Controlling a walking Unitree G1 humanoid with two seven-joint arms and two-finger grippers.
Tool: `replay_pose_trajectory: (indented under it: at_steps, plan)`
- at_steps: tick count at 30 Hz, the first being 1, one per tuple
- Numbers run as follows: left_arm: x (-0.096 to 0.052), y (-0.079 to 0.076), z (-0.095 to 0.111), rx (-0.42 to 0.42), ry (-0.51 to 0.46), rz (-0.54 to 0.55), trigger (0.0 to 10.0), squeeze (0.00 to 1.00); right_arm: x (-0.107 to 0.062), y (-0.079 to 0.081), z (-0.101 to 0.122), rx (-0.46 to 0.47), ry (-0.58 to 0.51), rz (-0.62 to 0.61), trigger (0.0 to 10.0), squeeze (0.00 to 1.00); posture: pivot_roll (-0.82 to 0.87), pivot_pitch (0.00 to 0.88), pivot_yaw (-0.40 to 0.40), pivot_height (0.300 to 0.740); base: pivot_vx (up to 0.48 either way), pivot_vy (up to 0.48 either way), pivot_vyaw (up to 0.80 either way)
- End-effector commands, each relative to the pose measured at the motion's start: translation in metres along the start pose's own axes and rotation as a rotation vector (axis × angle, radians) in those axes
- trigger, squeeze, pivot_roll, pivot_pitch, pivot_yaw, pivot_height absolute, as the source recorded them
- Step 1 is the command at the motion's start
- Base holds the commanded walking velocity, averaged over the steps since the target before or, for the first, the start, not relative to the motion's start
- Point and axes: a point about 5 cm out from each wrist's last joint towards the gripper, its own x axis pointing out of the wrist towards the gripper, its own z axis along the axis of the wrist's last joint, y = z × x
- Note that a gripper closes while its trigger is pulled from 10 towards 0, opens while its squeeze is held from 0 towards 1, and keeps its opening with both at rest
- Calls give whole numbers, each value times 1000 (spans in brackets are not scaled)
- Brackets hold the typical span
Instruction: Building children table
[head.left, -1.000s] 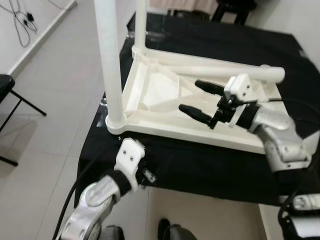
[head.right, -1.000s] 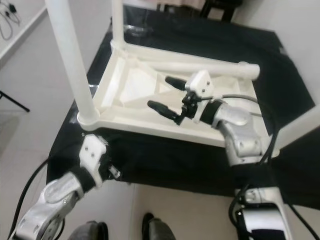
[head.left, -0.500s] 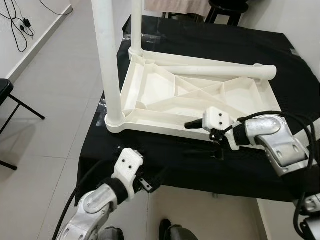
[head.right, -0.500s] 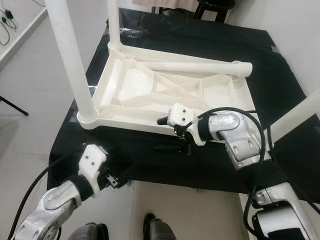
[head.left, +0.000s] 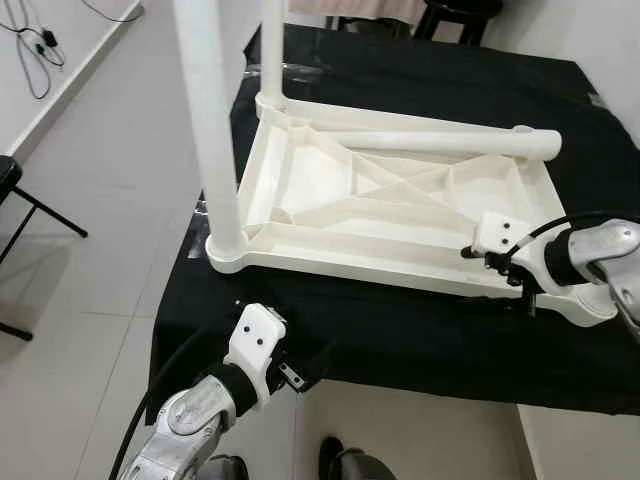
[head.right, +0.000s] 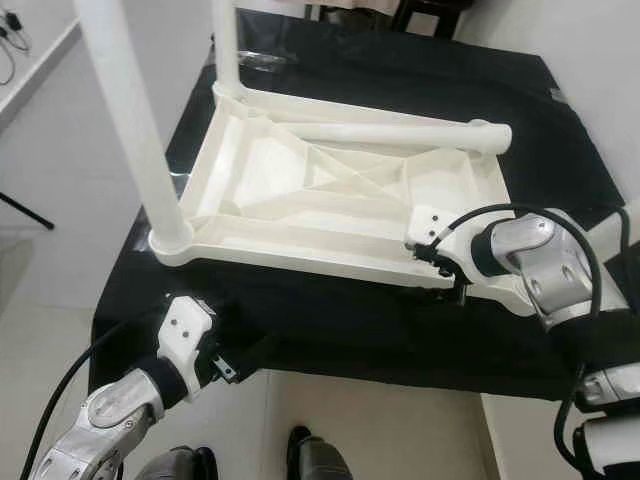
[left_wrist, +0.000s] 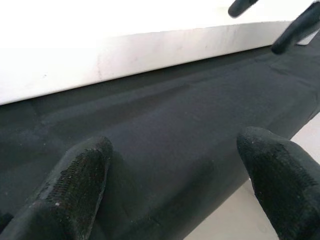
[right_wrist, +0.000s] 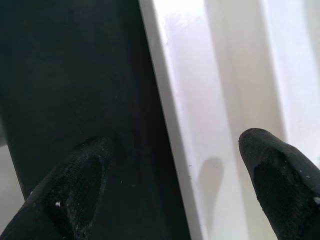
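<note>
Lying upside down: the white plastic children's table top (head.left: 400, 215) rests on a black cloth (head.left: 420, 330) that covers a work surface, its ribbed underside facing up.
Legs fitted: two white legs stand upright from the corners on the robot's left side, a near leg (head.left: 212, 140) and a far leg (head.left: 272, 50).
Loose leg: a third white leg (head.left: 440, 142) lies flat across the far edge of the table top, its open end pointing to the robot's right.
Right gripper: the right gripper (head.right: 452, 280) sits at the near right edge of the table top, its white wrist housing over the rim; the right wrist view shows its two black fingers (right_wrist: 75, 185) spread apart, one over the black cloth and the other over the white rim, with nothing between them.
Left gripper: the left gripper (head.left: 290, 372) hangs at the near edge of the cloth, below and apart from the table top; the left wrist view shows its fingers (left_wrist: 75, 185) parted over the cloth, grasping nothing, with the table top's white side wall ahead.
Surroundings: pale floor tiles (head.left: 90, 250) run along the robot's left, with a dark folding chair (head.left: 20, 200) at the edge and cables (head.left: 30, 45) by the wall.
</note>
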Motion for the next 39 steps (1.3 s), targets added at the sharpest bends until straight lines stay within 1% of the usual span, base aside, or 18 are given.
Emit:
replay_pose_trajectory:
  at_steps: [1, 3, 4, 6, 8, 9, 12, 14, 15, 16, 17, 20, 23, 29, 36, 37, 38, 39]
  plan:
    - [0, -4, -5, -5, 16, -15, 10000, 0, 10, 6, -2, -5, 35, 20, 10000, 0, -27, 211, -109, 740, 0, 0, 0]
    - [0, -4, -4, -5, 15, -14, 10000, 0, 12, 7, -2, -6, 39, 23, 10000, 0, -27, 211, -109, 740, 0, 0, 0]
    - [-1, -4, -4, -4, 14, -12, 10000, 0, 17, 9, -1, -7, 48, 28, 10000, 0, -27, 213, -108, 740, 0, 0, 0]
    - [-1, -4, -4, -3, 12, -11, 10000, 0, 21, 10, -1, -8, 59, 34, 10000, 0, -29, 215, -107, 740, 0, 0, 0]
    - [-1, -5, -4, -3, 11, -12, 10000, 0, 23, 11, -1, -9, 64, 37, 10000, 0, -29, 215, -107, 740, 0, 0, 0]
    - [0, -4, -4, -1, 11, -13, 10000, 0, 28, 13, -1, -14, 71, 43, 10000, 0, -27, 218, -107, 740, 0, 0, 0]
    - [0, -4, -4, 1, 12, -12, 10000, 0, 31, 13, 0, -18, 69, 35, 10000, 0, -26, 219, -106, 740, 0, 0, 0]
    - [0, -4, -4, 2, 11, -12, 10000, 0, 33, 11, 1, -2, 67, 25, 10000, 0, -24, 221, -108, 740, 0, 0, 0]
    - [0, -4, -4, 3, 11, -10, 10000, 0, 35, 10, 2, 1, 67, 21, 2745, 0, -24, 221, -108, 740, 0, 0, 0]
    - [0, -4, -3, 4, 11, -9, 10000, 0, 36, 10, 2, 3, 68, 18, 1216, 0, -24, 221, -108, 740, 0, 0, 0]
    - [0, -4, -3, 5, 11, -8, 10000, 0, 36, 10, 2, 4, 72, 22, 0, 0, -28, 222, -107, 740, 0, 0, 0]
    - [0, -3, -3, 8, 11, -7, 10000, 0, 36, 9, 3, 2, 77, 25, 0, 0, -27, 221, -109, 740, 0, 0, 0]
    - [0, -3, -3, 10, 10, -8, 10000, 0, 39, 10, 5, 3, 76, 16, 0, 0, -28, 221, -112, 740, 0, 0, 0]
    - [1, -3, -2, 12, 6, 3, 10000, 0, 54, 24, 9, 15, 55, 42, 0, 0, -22, 226, -117, 740, 0, 0, 0]
    - [1, -3, -2, 16, 5, 2, 10000, 0, 57, 25, 10, 32, 64, 30, 0, 0, -27, 226, -119, 740, 0, 0, 0]
    - [1, -3, -2, 17, 6, 2, 10000, 0, 59, 28, 8, 58, 76, 39, 0, 0, -27, 226, -120, 740, 0, 0, 0]
    - [1, -3, -2, 17, 6, 2, 10000, 0, 59, 28, 8, 58, 76, 39, 0, 0, -27, 226, -120, 740, 0, 0, 0]
    - [1, -2, -2, 18, 5, 5, 10000, 0, 63, 32, 10, 122, 67, 35, 0, 0, -28, 227, -121, 740, 0, 0, 0]
